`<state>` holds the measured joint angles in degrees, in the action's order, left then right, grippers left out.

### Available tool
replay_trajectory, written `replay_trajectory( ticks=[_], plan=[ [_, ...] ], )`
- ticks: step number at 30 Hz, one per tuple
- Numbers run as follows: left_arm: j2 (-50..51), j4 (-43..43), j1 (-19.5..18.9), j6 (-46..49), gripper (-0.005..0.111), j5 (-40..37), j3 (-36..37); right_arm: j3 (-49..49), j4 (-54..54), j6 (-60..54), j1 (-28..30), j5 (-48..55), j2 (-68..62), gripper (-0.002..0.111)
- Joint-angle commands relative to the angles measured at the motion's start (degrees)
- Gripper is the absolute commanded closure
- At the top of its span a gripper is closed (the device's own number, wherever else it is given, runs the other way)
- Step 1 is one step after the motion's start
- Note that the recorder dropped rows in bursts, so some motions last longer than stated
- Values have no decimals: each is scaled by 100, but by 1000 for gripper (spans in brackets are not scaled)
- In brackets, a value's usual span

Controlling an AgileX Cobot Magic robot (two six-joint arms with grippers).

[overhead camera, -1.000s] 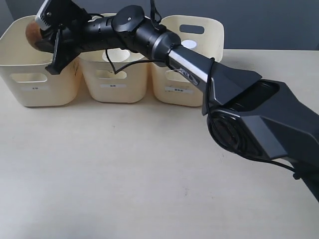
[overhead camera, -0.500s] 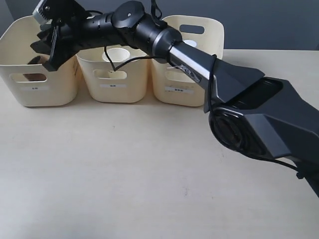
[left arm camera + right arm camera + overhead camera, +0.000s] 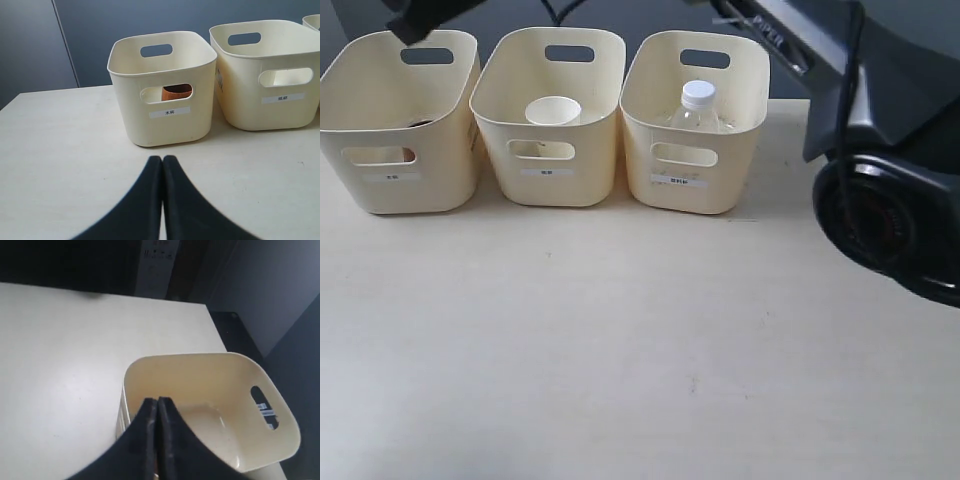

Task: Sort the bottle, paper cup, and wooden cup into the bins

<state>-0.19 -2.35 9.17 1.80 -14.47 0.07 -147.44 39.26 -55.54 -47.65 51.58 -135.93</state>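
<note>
Three cream bins stand in a row. Through the front cut-out of the left bin shows the brown wooden cup. The white paper cup stands in the middle bin, and the clear bottle with its white cap stands in the right bin. My right gripper is shut and empty, high over a bin whose visible floor is bare. My left gripper is shut, well above the table in front of the left bin.
The right arm's dark end pokes in at the top left edge, and its bulky base fills the right side. The pale table stretches in front of the bins. A dark wall stands behind.
The right arm let the wooden cup go into the left bin, then rose up and back, almost out of the exterior view. All three bins now show fully.
</note>
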Motion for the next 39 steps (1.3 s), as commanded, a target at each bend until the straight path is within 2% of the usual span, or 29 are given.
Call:
replay_trajectory(
  ticks=[1, 5, 7, 20, 29, 39],
  plan=[
    [19, -12, 16, -16, 107, 80, -7, -31, -401, 452, -98, 140, 566, 109],
    [19, -12, 16, -16, 107, 80, -7, -31, -1577, 1275, -328, 316, 950, 109],
    [19, -12, 16, -16, 107, 80, -7, -31, -1824, 1552, -380, 468, 1090, 109],
    [19, -12, 16, -16, 107, 80, -7, -31, -1700, 2013, -546, 1839, 1616, 109],
    [19, -12, 16, -16, 107, 80, -7, -20, -1333, 3072, -561, 1839, 1616, 109],
    [19, -12, 16, -16, 107, 80, -7, -20, -1315, 3072, -561, 1839, 1616, 109]
  ],
)
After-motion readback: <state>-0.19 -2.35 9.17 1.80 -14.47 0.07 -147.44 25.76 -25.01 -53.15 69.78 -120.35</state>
